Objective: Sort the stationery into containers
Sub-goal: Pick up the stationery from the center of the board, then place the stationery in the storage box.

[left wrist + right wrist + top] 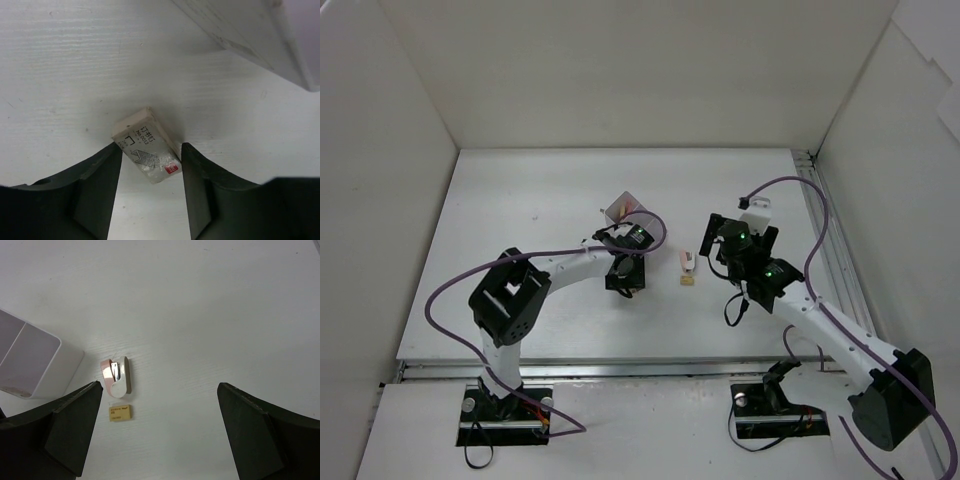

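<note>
From above, the left gripper (pixel 625 276) sat at 6 o'clock of the lavender box (pixel 625 207), with the right gripper (pixel 728 250) well apart and bare tabletop (pixel 520 200) around both.

At the left wrist, the fingers flanked a small box of staples; whether they gripped it could not be told.

At the right wrist, the fingers stood wide apart. A pink-white piece (pixel 117 376) and a tan eraser (pixel 120 413) lay at 8 o'clock, near the box's edge.

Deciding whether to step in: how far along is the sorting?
Some sorting looks done: the visible part of the box holds a few items. In hand: the left gripper brackets a pale box of staples, grip unclear. Left: the pink-white piece and tan eraser lie on the table, right gripper open nearby.
</note>
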You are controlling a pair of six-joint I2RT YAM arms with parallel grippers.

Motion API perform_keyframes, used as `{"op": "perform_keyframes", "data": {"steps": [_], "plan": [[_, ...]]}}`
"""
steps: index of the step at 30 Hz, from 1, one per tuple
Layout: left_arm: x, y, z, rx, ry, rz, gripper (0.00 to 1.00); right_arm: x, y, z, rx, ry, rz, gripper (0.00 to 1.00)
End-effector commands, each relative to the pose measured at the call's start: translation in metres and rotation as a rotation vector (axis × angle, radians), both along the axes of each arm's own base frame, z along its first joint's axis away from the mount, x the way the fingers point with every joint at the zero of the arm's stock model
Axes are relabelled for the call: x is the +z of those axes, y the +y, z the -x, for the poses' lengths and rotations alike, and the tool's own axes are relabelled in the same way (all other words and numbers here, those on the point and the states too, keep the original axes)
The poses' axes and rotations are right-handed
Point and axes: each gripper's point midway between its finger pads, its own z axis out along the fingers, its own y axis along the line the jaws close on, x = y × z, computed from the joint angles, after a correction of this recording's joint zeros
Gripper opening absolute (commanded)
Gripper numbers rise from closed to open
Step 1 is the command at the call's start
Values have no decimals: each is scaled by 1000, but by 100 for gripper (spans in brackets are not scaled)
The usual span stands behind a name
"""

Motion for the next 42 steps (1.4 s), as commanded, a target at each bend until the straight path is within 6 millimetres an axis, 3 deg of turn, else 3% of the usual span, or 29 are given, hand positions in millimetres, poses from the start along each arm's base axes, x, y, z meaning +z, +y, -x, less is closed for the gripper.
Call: {"op": "perform_keyframes", "data": {"steps": [1, 4, 7, 11, 12, 16, 18, 19, 26, 31, 37, 42], "plan": [[14, -2, -8, 33, -22, 0, 44, 16, -9, -3, -45, -58, -5, 98], [17, 4, -7, 51, -27, -22, 26, 16, -9, -2, -44, -62, -8, 98], [27, 11, -8, 65, -54, -35, 0, 17, -12, -1, -46, -66, -7, 98], [61, 20, -5, 15, -174, -92, 0, 19, -14, 1, -51, -75, -4, 98], [77, 19, -5, -20, -244, -105, 0, 20, -15, 1, -52, -75, 1, 98], [109, 14, -6, -252, -373, -110, 0, 18, -13, 0, -39, -68, 15, 98], [134, 6, -11, -394, -478, -85, 0, 18, -14, -1, -38, -66, 20, 98], [135, 7, -13, -443, -500, -87, 0, 17, -14, -1, -36, -61, 26, 98], [185, -3, -56, -654, -668, -23, 0, 20, -15, -3, -34, -64, 39, 98], [190, -23, -77, -821, -742, -87, 0, 22, -19, -3, -47, -71, 54, 98], [197, -25, -97, -843, -754, -53, 0, 25, -26, -2, -67, -80, 63, 98], [192, -26, -110, -854, -728, -51, 0, 25, -28, -3, -73, -78, 70, 98]]}}
